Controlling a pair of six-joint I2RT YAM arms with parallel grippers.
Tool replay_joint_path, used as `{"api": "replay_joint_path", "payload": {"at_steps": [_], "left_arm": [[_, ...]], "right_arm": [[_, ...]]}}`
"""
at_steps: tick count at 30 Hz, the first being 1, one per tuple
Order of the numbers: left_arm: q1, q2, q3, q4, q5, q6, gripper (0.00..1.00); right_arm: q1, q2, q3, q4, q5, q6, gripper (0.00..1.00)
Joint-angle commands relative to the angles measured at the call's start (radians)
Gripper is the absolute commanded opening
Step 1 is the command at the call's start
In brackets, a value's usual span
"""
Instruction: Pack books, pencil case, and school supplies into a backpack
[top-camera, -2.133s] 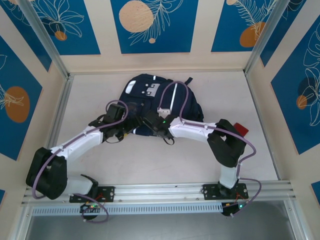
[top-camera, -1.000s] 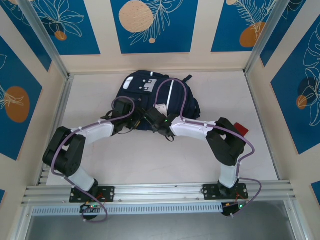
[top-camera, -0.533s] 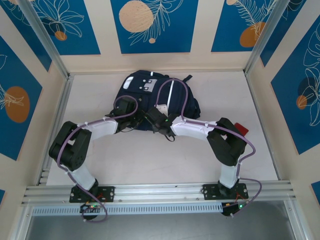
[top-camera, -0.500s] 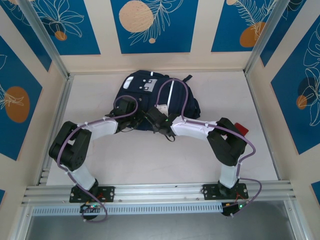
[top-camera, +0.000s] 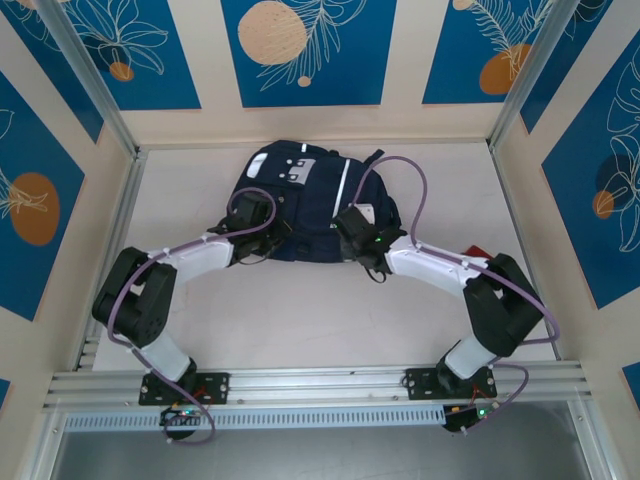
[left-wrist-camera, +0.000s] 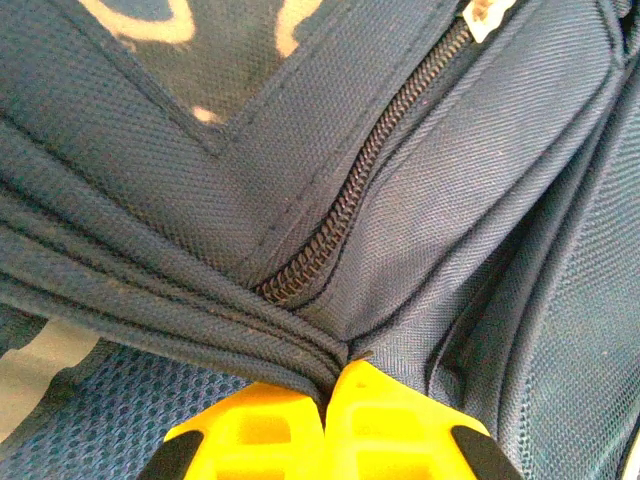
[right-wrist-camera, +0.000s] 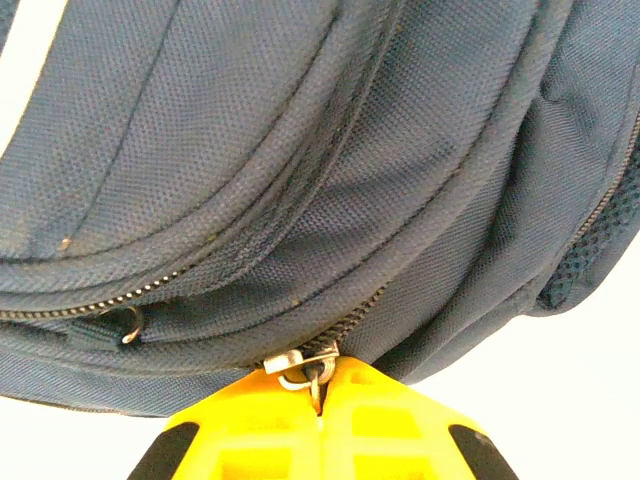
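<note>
Left arm: is reaching from its base at the near left edge across the table (top-camera: 300, 320) toward the lower left side of the backpack (top-camera: 300, 205).
Left gripper (top-camera: 270, 232): is sitting on the backpack's near left edge in the top view. In the left wrist view the left gripper (left-wrist-camera: 335, 372) is closing its yellow fingers (left-wrist-camera: 260, 430) tight together, pinching a bunched fold of navy fabric between the tips.
Zipper (left-wrist-camera: 350, 215): is running diagonally up and away from the pinched fold; its teeth are meshed along the visible stretch.
Backpack position: is lying flat at the far centre of the table, with the grey patch (top-camera: 298, 175) facing up at its far end and both grippers touching its near edge.
Right gripper (top-camera: 352, 222): is resting on the backpack's near right side. In the right wrist view the right gripper (right-wrist-camera: 320, 388) is clamping its jaws fully together on the metal zipper pull (right-wrist-camera: 300, 365) at the lower seam of the backpack (right-wrist-camera: 250, 150).
Second zipper line (right-wrist-camera: 90, 308): is running along the seam above and to the left, with a small metal ring hanging loose.
Red object (top-camera: 478, 254): is lying on the table to the right, partly hidden behind the right arm; what it is cannot be told.
</note>
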Motion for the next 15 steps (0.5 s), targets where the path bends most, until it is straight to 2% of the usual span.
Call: {"api": "replay_joint_path", "payload": {"at_steps": [1, 6, 10, 13, 15], "left_arm": [[0.037, -0.036, 0.003, -0.139, -0.109, 0.108, 0.00], [0.046, -0.117, -0.007, -0.249, -0.148, 0.180, 0.02], [0.059, -0.229, -0.040, -0.360, -0.180, 0.219, 0.34], [0.064, -0.303, -0.067, -0.426, -0.159, 0.223, 0.48], [0.064, -0.344, -0.104, -0.419, -0.113, 0.199, 0.53]], "right_arm": [[-0.058, -0.068, -0.017, -0.023, -0.034, -0.134, 0.00], [-0.026, -0.065, 0.022, -0.011, -0.289, -0.243, 0.00], [0.026, -0.025, 0.063, -0.005, -0.421, -0.251, 0.00], [0.073, 0.014, 0.094, 0.028, -0.497, -0.227, 0.00], [0.105, 0.047, 0.124, 0.047, -0.523, -0.211, 0.00]]}}
